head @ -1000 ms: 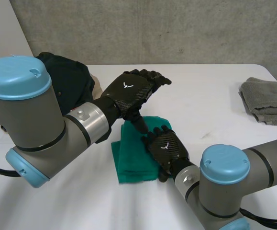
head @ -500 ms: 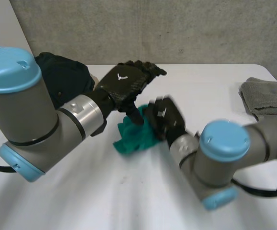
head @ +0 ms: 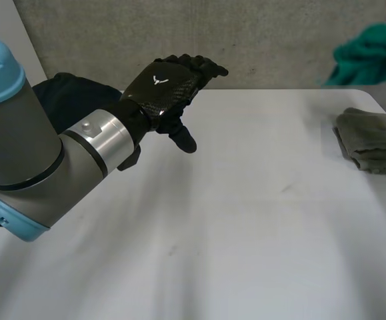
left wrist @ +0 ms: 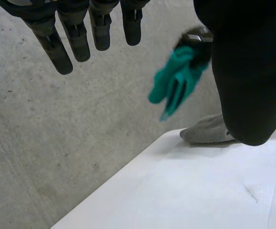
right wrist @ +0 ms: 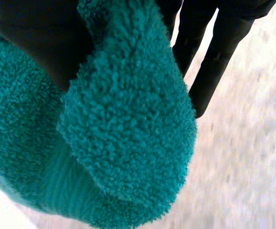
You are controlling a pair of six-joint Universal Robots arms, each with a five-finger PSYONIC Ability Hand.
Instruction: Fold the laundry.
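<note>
A teal terry towel (head: 365, 55) hangs bunched in the air above the table's far right corner. My right hand (right wrist: 37, 38) is shut on it: the thumb presses a thick fold of the towel (right wrist: 114, 138) against the fingers (right wrist: 214, 62). In the left wrist view the towel (left wrist: 178, 81) dangles from that hand (left wrist: 198, 39), beyond my own fingertips. My left hand (head: 169, 83) hovers open over the table's back left, fingers straight (left wrist: 80, 38), holding nothing.
A folded grey towel (head: 373, 141) lies at the right edge of the white table (head: 233, 220), below the hanging teal towel. A dark garment pile (head: 73, 100) sits at the back left, behind my left forearm.
My right hand closed on the teal towel in the table's middle and swept it up and away to the far right. The left hand stayed open and drew slightly back.
</note>
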